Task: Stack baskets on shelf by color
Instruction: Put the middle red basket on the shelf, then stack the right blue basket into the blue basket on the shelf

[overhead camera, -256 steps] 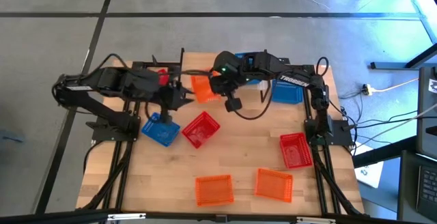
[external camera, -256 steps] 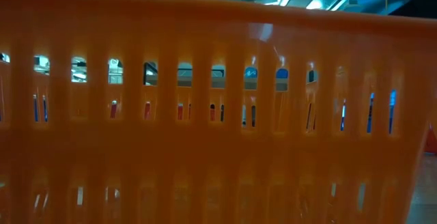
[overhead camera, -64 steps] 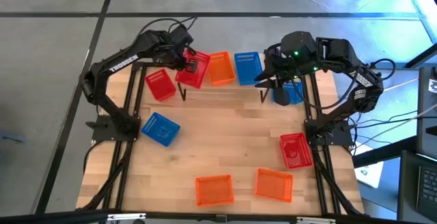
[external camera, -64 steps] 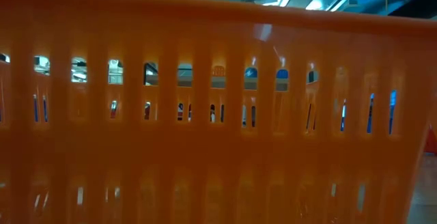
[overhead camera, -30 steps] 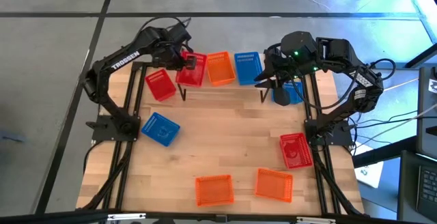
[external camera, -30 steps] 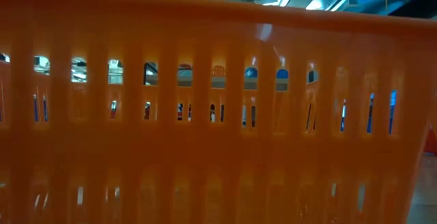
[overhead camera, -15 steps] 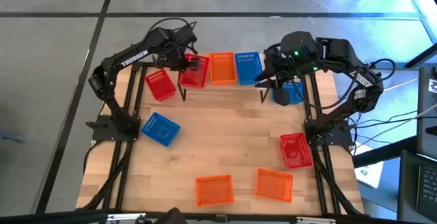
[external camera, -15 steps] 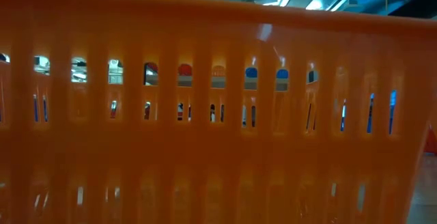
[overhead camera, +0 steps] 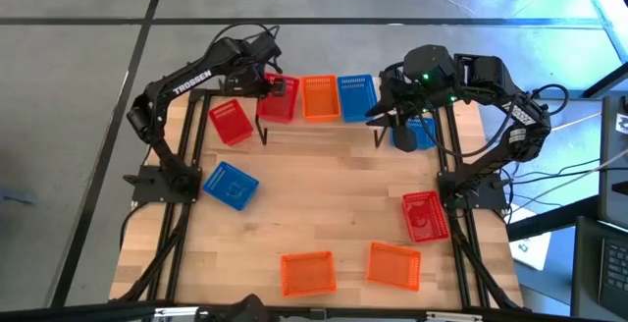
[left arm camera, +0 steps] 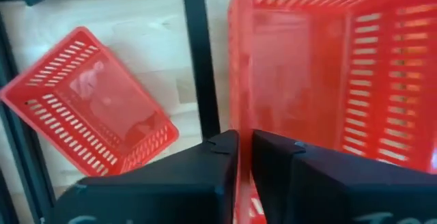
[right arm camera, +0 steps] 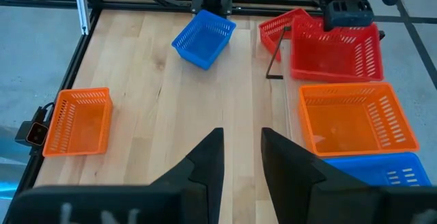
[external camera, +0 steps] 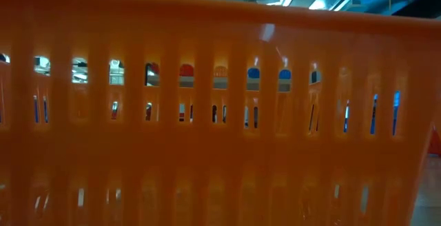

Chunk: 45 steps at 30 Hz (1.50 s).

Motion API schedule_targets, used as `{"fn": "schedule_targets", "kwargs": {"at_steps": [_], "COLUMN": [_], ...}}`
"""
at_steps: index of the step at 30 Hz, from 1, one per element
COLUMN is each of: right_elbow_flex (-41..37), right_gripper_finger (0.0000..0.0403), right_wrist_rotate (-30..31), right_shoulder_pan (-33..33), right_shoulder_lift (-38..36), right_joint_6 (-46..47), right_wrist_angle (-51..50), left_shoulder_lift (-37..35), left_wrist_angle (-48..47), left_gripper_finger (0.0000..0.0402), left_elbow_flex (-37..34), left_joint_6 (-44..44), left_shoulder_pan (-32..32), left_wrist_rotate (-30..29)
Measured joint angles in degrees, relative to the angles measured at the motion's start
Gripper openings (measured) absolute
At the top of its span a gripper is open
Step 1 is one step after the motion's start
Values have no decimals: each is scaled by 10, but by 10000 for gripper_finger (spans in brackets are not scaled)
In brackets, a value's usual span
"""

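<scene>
On the shelf [overhead camera: 324, 126] at the table's far edge, a red basket [overhead camera: 280, 99], an orange basket [overhead camera: 319, 97] and a blue basket [overhead camera: 356, 96] stand in a row. My left gripper [overhead camera: 266, 84] is shut on the red basket [left arm camera: 321, 67]. My right gripper [overhead camera: 396, 116] hangs open above the shelf's right end, touching nothing, and its fingers [right arm camera: 205, 159] are spread apart. A second blue basket [overhead camera: 414, 132] lies beneath it. My left gripper pinches the red basket's left wall at its rim [left arm camera: 243, 157], one finger inside the basket and one outside. The fingers come from above, slanting in from the table's left. The basket sits level, next to the orange basket; its underside is hidden.
On the tabletop lie a red basket [overhead camera: 229, 122], a blue basket [overhead camera: 231, 185], a red basket [overhead camera: 425, 215] and two orange baskets [overhead camera: 307, 273] [overhead camera: 394, 265]. An orange basket wall [external camera: 220, 150] fills the low view. Bare wood lies in the table's middle.
My left gripper, now shut on the red basket, has come down and moved toward the far edge. It has turned the basket from askew to square beside the orange basket. My right arm has risen and moved to the right.
</scene>
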Motion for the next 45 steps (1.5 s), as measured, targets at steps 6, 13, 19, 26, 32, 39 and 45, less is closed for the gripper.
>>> {"fn": "schedule_targets", "kwargs": {"at_steps": [6,13,19,26,32,39,45], "right_elbow_flex": [0,0,0,0,1,0,-81], "right_gripper_finger": [96,96,96,96,96,96,96], "right_wrist_rotate": [0,0,0,0,0,43,-1], "right_shoulder_pan": [0,0,0,0,0,10,41], "right_shoulder_lift": [0,0,0,-6,-44,-69,-112], "right_joint_6": [0,0,2,4,48,140,187], "right_wrist_angle": [0,0,0,-1,-51,-146,-140], "left_shoulder_lift": [0,-4,-30,-89,-159,-216,-215], "left_wrist_angle": [3,4,4,4,0,-1,-4], "left_gripper_finger": [44,42,41,41,41,41,41], "left_elbow_flex": [0,0,0,0,0,0,-1], "left_joint_6": [-1,14,15,86,148,118,93], "left_shoulder_pan": [0,0,0,-34,-138,-307,-438], "left_wrist_rotate": [-13,-28,-30,-68,-75,-74,-86]}}
